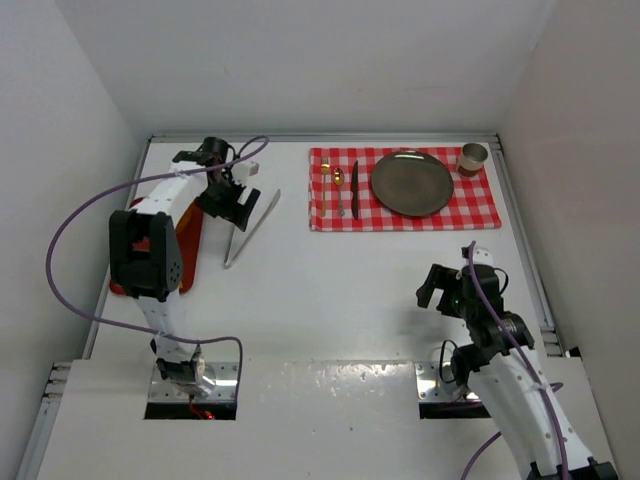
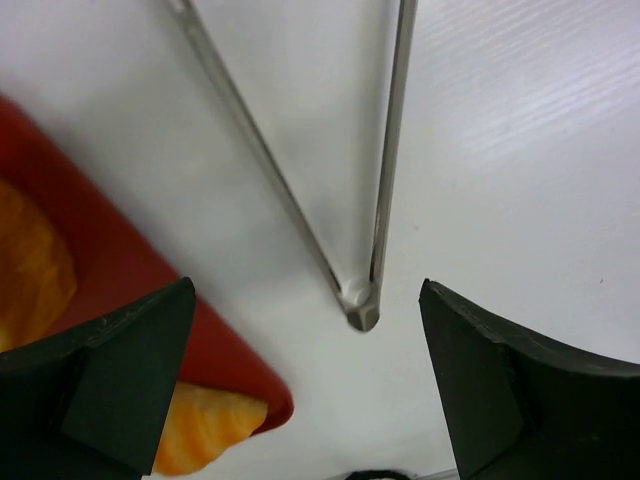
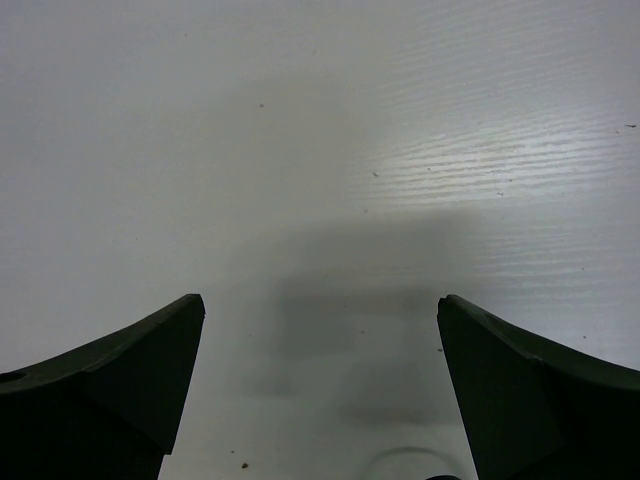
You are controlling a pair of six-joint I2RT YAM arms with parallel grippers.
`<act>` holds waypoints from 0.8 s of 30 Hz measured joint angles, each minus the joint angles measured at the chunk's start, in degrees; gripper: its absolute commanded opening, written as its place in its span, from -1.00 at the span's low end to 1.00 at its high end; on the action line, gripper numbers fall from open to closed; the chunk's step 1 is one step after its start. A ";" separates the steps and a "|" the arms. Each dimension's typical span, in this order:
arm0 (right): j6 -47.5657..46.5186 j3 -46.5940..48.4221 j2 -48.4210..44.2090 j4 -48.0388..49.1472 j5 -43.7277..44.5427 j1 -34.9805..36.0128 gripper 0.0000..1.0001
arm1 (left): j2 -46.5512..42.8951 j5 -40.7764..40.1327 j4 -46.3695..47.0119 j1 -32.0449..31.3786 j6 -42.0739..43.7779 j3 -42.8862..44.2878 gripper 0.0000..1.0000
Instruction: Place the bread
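Note:
Two golden-orange bread pieces lie on a red tray [image 2: 120, 265] in the left wrist view: one at the left edge [image 2: 28, 270], one at the tray's near corner [image 2: 205, 425]. I cannot tell which is the bun and which the croissant. In the top view the left arm hides them. My left gripper [image 2: 305, 290] is open and empty, its jaws straddling the hinge end of metal tongs [image 2: 362, 305] beside the tray; it also shows in the top view [image 1: 240, 207]. My right gripper [image 3: 320, 305] is open and empty over bare table, at the right in the top view [image 1: 434, 290].
A red-checked placemat [image 1: 485, 205] at the back right holds a dark round plate [image 1: 412, 183], cutlery [image 1: 347, 188] and a small cup [image 1: 473, 158]. The tongs [image 1: 252, 228] lie right of the red tray [image 1: 190, 245]. White walls enclose the table.

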 measured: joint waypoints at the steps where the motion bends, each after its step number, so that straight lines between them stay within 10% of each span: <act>1: 0.17 0.20 0.59 0.22 -0.20 0.00 1.00 | 1.18 0.39 0.90 -0.33 -0.57 0.02 1.00; 12: 0.15 3.82 4.39 0.44 0.57 0.02 1.00 | 11.72 2.71 9.29 -0.90 -2.73 -1.27 0.97; 20: 0.07 3.82 5.75 0.76 1.90 0.02 1.00 | 12.33 -1.40 13.75 -1.36 -3.72 -2.64 0.20; 24: -0.11 3.82 6.29 2.27 2.43 0.02 1.00 | 12.02 -2.14 14.43 -1.49 -3.78 -3.02 0.20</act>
